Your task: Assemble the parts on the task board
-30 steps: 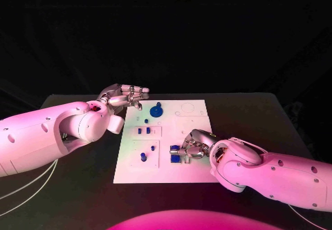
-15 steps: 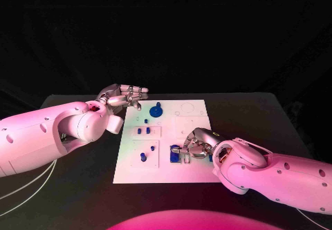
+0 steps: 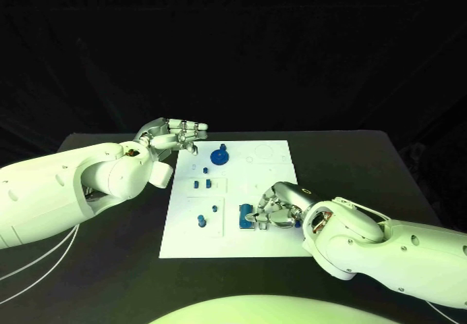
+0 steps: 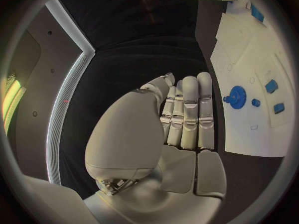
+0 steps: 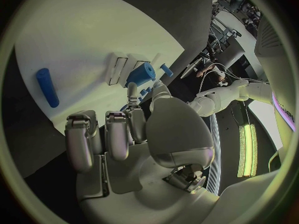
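The white task board lies mid-table. On it sit a blue gear, two small blue pieces and a blue peg. My right hand is over the board's right front part, fingers curled. Its fingertips are against a blue block; whether they grip it is unclear. In the right wrist view a fingertip reaches a blue part, and a blue cylinder lies apart on the board. My left hand hovers at the board's far left corner, fingers straight, holding nothing.
The left wrist view shows the left hand flat beside the board, with the gear and small blue pieces close by. Black table surrounds the board on all sides.
My right hand has barely moved, staying at the blue block. The left hand has not moved.
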